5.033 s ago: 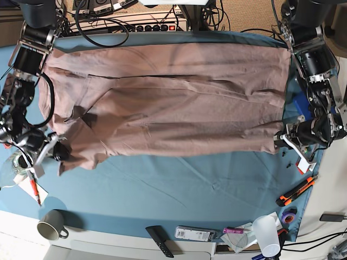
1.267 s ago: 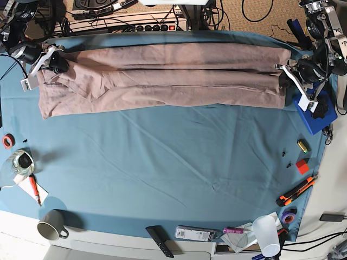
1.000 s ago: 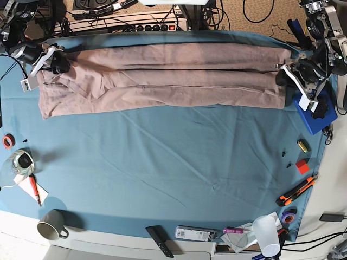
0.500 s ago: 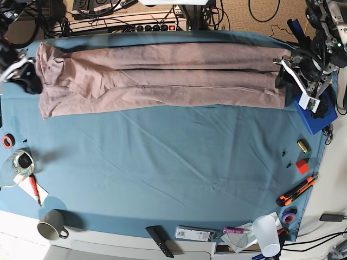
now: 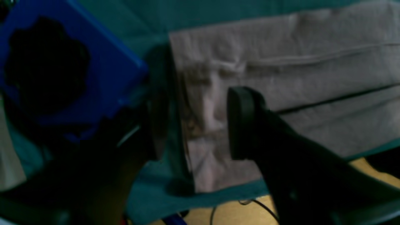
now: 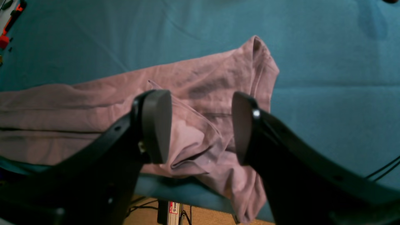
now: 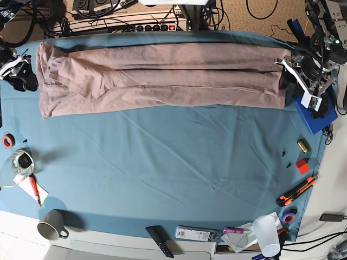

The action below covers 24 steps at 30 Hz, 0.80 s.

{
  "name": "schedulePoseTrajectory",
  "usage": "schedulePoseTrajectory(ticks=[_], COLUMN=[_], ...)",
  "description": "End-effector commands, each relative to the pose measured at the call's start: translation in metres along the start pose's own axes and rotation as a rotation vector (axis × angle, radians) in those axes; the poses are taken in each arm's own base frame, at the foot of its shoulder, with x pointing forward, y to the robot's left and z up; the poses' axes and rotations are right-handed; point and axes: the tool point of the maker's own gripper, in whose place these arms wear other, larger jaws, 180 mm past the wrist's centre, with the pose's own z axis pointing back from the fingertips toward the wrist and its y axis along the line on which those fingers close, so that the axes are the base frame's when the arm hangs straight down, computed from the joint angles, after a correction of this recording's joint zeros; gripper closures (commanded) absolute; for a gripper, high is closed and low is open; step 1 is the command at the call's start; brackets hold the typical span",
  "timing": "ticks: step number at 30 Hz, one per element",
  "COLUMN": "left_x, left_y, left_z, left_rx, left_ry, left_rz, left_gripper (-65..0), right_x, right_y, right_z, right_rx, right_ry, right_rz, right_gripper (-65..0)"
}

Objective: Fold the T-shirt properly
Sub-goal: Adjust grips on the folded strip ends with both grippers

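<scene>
The mauve T-shirt (image 7: pixel 162 76) lies folded into a long flat band across the far part of the teal table cloth (image 7: pixel 173 162). My right gripper (image 7: pixel 19 73) is at the left edge of the base view, just beside the shirt's left end. In the right wrist view it (image 6: pixel 200 128) is open and empty above the rumpled sleeve end (image 6: pixel 218 93). My left gripper (image 7: pixel 295 76) is at the shirt's right end. In the left wrist view it (image 5: pixel 200 125) is open and empty, its jaws apart over the shirt's hem edge (image 5: pixel 212 93).
A blue box (image 7: pixel 312 111) sits next to the left gripper, also in the left wrist view (image 5: pixel 62 62). Along the near edge are a mug (image 7: pixel 51 225), a remote (image 7: pixel 160 241), a plastic cup (image 7: pixel 267 232) and an orange cutter (image 7: pixel 297 190). A power strip (image 7: pixel 157 27) lies behind the table.
The shirt's near half has been folded over to the far side. Both grippers have let go; the right one has drawn back left off the shirt, the left one has moved up and toward the far side.
</scene>
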Motion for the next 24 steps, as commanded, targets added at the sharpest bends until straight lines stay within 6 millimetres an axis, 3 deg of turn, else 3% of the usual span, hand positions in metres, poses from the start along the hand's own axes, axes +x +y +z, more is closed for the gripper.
schedulePoseTrajectory(ticks=[1, 3, 24], left_x=[0.005, 0.001, -0.008], left_y=[0.003, 0.005, 0.016], left_z=[0.002, -0.001, -0.013], left_rx=[0.005, 0.004, 0.01], left_ry=[-0.024, -0.016, -0.013], left_rz=[-0.007, 0.008, 0.091], left_gripper=[-35.3, -38.1, -37.9], right_x=[0.016, 0.016, 0.016], right_y=[0.001, 0.001, 0.001], right_z=[0.005, 0.005, 0.005], right_rx=[0.002, 0.002, 0.001], right_ry=[-0.039, -0.039, -0.038], right_rz=[0.035, 0.035, 0.035], right_gripper=[-31.0, -31.0, -31.0])
